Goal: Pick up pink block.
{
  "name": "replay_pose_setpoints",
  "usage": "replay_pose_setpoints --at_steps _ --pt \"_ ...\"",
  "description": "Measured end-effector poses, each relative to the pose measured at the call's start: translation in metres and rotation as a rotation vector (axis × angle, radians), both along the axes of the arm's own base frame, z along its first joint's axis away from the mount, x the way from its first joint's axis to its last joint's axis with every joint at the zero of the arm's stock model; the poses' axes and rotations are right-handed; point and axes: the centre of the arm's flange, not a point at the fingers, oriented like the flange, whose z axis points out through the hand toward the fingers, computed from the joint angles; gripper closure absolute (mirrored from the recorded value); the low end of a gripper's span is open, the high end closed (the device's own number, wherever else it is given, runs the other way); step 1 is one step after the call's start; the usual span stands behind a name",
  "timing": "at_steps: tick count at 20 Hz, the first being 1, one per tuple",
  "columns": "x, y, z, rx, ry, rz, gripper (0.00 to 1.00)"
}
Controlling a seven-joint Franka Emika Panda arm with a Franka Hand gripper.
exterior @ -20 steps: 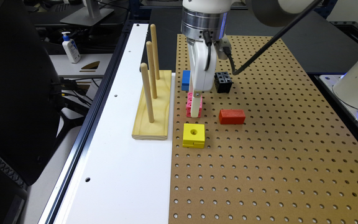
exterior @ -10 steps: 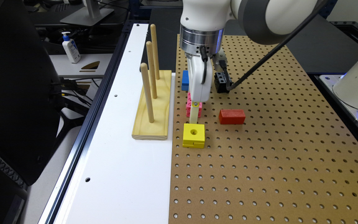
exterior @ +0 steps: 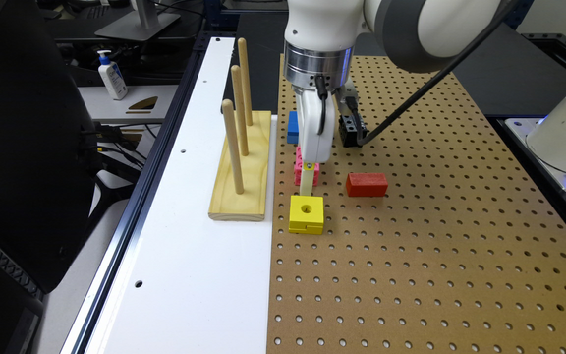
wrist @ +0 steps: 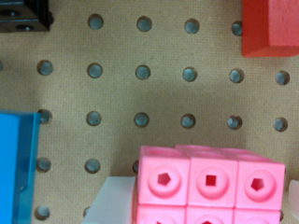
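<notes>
Now the fingers (wrist: 201, 198) stand spread, one pale pad on each end of the small bright pink snap-cube block (wrist: 210, 184), not yet pinching. It rests on the brown pegboard table (exterior: 410, 255), just beyond the yellow cube (exterior: 306, 214), its long axis spanning the gap.

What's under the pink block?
The pink block sits on the brown board with holes. The part of the board right beneath it is covered, so any holes there can't be seen. The gripper is down around the block, one finger beside it.
</notes>
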Motion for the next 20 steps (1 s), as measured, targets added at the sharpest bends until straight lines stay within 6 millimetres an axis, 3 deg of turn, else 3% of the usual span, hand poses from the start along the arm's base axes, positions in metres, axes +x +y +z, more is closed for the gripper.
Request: replay_pose_setpoints --at_steps 6,7,20 --pt "0.0 0.0 0.0 0.0 0.0 0.0 0.0" --pt "0.0 -0.0003 0.0 0.0 0.0 0.0 1.0" --pt "-0.0001 -0.0013 0.0 0.0 0.002 -0.002 1.0"
